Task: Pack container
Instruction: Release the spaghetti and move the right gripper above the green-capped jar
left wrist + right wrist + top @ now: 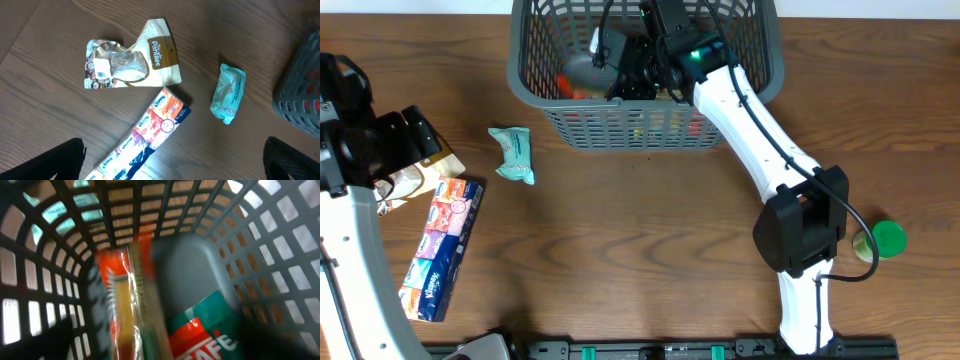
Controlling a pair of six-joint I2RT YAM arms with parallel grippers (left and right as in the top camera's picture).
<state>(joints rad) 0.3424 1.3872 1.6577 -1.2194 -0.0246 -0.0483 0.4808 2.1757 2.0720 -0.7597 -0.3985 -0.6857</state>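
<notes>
The dark grey lattice container (pixel 535 85) stands at the table's far edge; its wall also shows in the left wrist view (pixel 300 95). My right gripper (pixel 632 78) reaches down inside it. Its fingers are hidden, and the blurred right wrist view shows the container wall (pixel 60 280), a green and red packet (pixel 197 295) and a clear pack of spaghetti (pixel 122 305). My left gripper (pixel 173 150) is wide open and empty, above a long colourful tissue pack (pixel 150 131) at the left (pixel 443 248).
A teal packet (pixel 513 155) lies left of the container, also in the left wrist view (pixel 228 92). A brown and white pouch (pixel 132 62) lies beside the tissue pack. A green-lidded object (pixel 888 238) sits at the right beside the right arm's base.
</notes>
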